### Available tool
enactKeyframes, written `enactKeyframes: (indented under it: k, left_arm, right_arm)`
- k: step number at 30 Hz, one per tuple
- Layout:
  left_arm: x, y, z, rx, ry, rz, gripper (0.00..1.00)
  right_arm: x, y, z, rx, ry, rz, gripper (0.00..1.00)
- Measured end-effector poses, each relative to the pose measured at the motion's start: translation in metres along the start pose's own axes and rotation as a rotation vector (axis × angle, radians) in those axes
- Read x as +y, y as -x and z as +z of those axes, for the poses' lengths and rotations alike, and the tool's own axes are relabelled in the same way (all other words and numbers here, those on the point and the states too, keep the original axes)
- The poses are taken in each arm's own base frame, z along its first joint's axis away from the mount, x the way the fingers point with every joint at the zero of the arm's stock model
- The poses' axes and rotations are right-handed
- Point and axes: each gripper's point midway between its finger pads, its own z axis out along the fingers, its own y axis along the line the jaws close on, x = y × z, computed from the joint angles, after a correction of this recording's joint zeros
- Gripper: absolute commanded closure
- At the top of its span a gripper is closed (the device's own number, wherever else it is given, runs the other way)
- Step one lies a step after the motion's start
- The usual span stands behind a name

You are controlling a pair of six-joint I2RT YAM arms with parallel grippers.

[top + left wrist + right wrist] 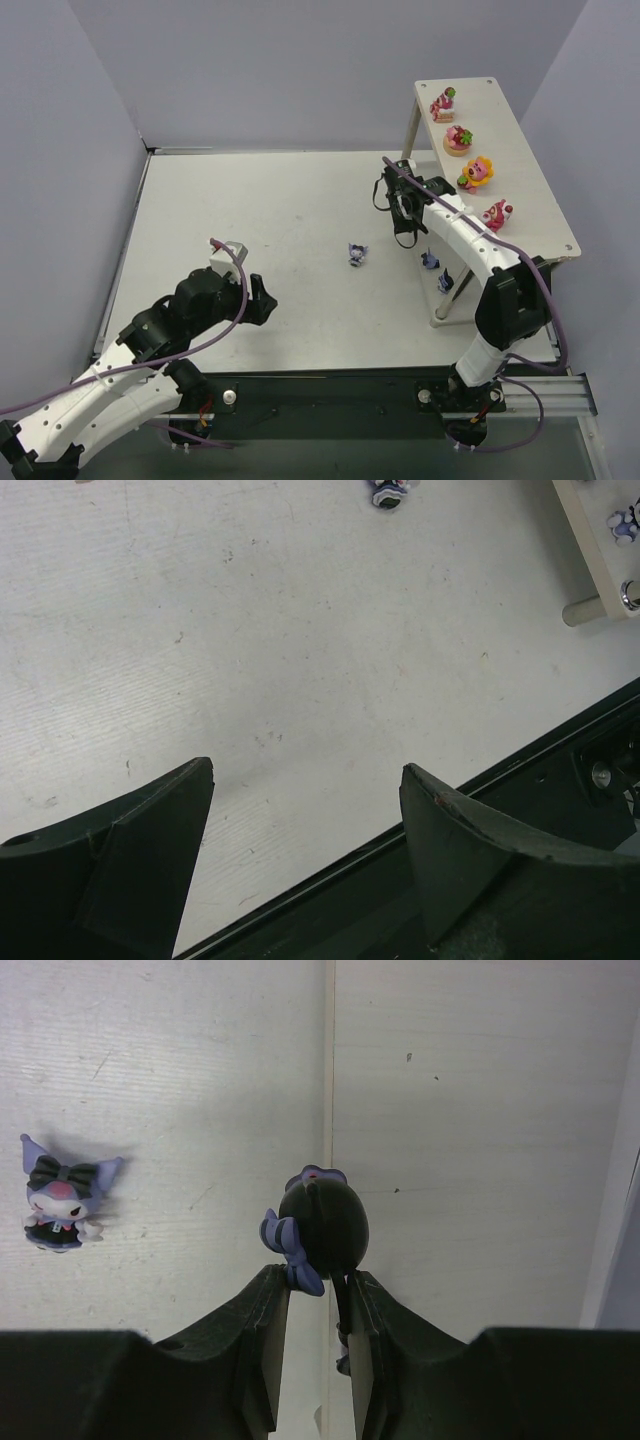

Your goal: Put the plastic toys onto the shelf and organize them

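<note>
Surroundings: shelf [530, 190] stands at the right side of the table [250, 200]; in the top view my right forearm lies along its left edge and hides part of the lower board [590, 520].
Top board: four bright toys [459, 139] in one row, each apart from the next.
Lower board: two dark toys [430, 260] near the front leg [585, 610], just beside my right forearm.
Loose toy [357, 255]: dark, upright on the table, left of my right gripper [318, 1282] and well apart from the shelf.
Right gripper: almost closed; my fingers pinch the held toy [322, 1222], a dark round one with purple parts, by its lower end.
Held toy and shelf: the toy is left of the shelf, near it but not over any board; it is held clear of the table.
Left gripper [307, 770]: fingers spread wide with only table between them, well above the near table edge, well apart from all toys.
</note>
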Motion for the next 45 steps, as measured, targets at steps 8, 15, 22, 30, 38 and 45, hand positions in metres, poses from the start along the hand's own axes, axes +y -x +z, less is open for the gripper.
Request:
enactKeyframes:
  k: [8, 15, 22, 30, 38, 45]
  left_arm:
    - [-0.001, -0.002, 0.0, 0.002, -0.011, -0.003, 0.16]
    - [-0.002, -0.003, 0.0, 0.003, -0.017, -0.008, 0.16]
    - [-0.004, -0.004, 0.0, 0.008, -0.024, -0.015, 0.16]
    - [-0.002, -0.007, 0.001, 0.015, -0.022, -0.018, 0.16]
    - [-0.002, -0.008, 0.001, 0.018, -0.022, -0.018, 0.16]
    - [-0.002, -0.008, 0.001, 0.018, -0.022, -0.018, 0.16]
  right_arm:
    - [0.002, -0.007, 0.014, 0.042, -0.011, -0.013, 1.0]
    - [-0.003, -0.006, 0.018, 0.037, -0.036, -0.005, 0.98]
    - [-0.014, -0.011, 0.026, 0.046, -0.077, 0.015, 0.96]
    - [-0.021, -0.017, 0.035, 0.061, -0.109, 0.024, 0.95]
    - [-0.027, -0.02, 0.041, 0.07, -0.106, 0.047, 0.92]
    - [-0.027, -0.019, 0.043, 0.067, -0.097, 0.06, 0.85]
